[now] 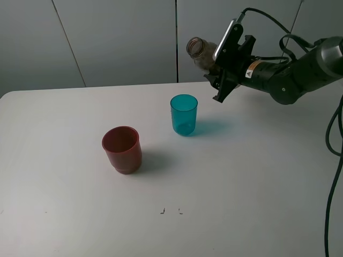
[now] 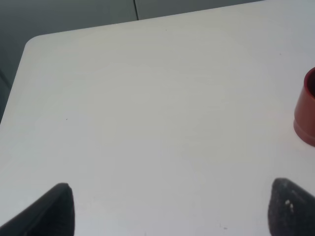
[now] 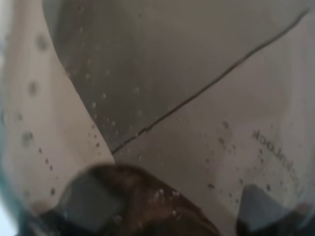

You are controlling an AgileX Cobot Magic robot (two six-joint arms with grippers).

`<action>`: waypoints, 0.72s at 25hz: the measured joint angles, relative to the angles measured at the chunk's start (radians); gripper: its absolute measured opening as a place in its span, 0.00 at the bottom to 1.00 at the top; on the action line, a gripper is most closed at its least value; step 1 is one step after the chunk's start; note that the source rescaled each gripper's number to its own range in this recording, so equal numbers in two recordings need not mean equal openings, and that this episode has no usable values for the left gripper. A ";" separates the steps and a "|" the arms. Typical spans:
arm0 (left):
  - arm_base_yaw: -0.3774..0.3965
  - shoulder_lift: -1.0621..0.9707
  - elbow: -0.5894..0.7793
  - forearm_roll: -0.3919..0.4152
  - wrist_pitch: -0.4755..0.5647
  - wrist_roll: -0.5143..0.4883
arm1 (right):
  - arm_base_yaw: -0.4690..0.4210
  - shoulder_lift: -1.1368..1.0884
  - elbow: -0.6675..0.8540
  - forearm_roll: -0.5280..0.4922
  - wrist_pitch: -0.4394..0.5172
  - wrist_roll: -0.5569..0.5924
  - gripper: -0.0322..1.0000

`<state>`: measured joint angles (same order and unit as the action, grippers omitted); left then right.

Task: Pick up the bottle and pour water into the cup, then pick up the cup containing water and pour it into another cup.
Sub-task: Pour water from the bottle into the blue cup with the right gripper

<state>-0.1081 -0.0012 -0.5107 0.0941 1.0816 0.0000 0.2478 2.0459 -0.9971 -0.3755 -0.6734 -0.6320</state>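
My right gripper (image 1: 215,67) is shut on the smoky grey-brown bottle (image 1: 201,51), held in the air tipped far over with its open mouth pointing left. The mouth hangs above and slightly right of the teal cup (image 1: 184,114), which stands upright on the table. No stream of water shows. In the right wrist view the translucent bottle (image 3: 157,98) fills the frame, with droplets on its wall. The red cup (image 1: 122,150) stands upright to the front left of the teal one. In the left wrist view my left gripper (image 2: 170,209) is open above bare table, the red cup (image 2: 307,113) off to one side.
The white table (image 1: 241,203) reaches back to grey wall panels, and its rounded far left corner (image 2: 32,42) shows. Black cables (image 1: 333,176) hang along the right side. Two small marks (image 1: 170,211) sit near the front middle.
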 joint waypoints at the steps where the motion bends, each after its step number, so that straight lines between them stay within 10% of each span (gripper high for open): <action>1: 0.000 0.000 0.000 0.000 0.000 0.000 | 0.000 0.000 0.000 -0.002 0.000 -0.009 0.05; 18: 0.000 0.000 0.000 0.000 0.000 0.000 | 0.000 0.008 -0.011 0.005 -0.002 -0.296 0.05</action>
<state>-0.1081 -0.0012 -0.5107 0.0941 1.0816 0.0000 0.2478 2.0539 -1.0077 -0.3710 -0.6751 -0.9278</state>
